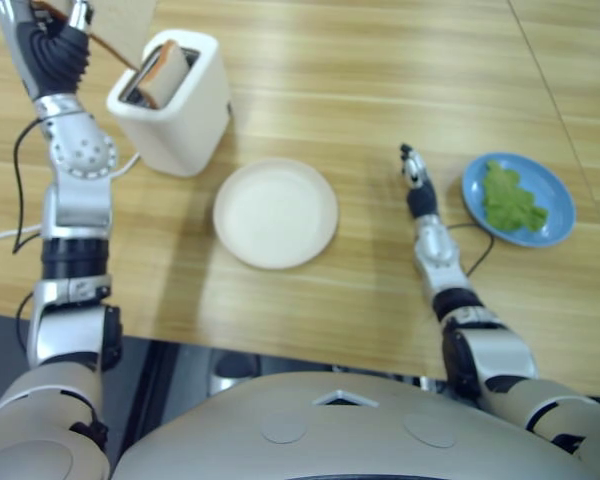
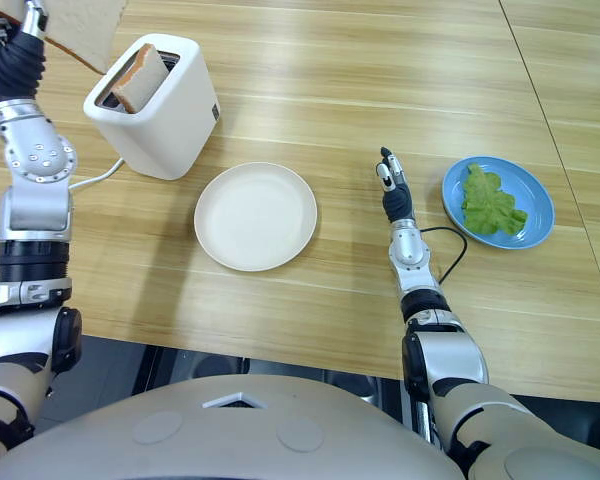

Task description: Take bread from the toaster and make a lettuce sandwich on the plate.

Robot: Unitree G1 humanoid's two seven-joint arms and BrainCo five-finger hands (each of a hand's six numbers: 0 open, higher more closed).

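My left hand (image 1: 52, 45) is raised at the far left, above and just left of the white toaster (image 1: 180, 120), and is shut on a slice of bread (image 1: 120, 25) held in the air. A second slice (image 1: 160, 72) stands tilted in the toaster's slot. The cream plate (image 1: 275, 212) sits bare in the middle of the table. My right hand (image 1: 416, 185) is held above the table with its fingers straight, between the cream plate and a blue plate (image 1: 558, 190) that holds a lettuce leaf (image 1: 512, 198).
A white cable (image 1: 0, 238) runs from the toaster off the left side. A thin black cable (image 1: 480, 250) loops beside my right wrist. The wooden table's front edge (image 1: 280, 345) is close to me.
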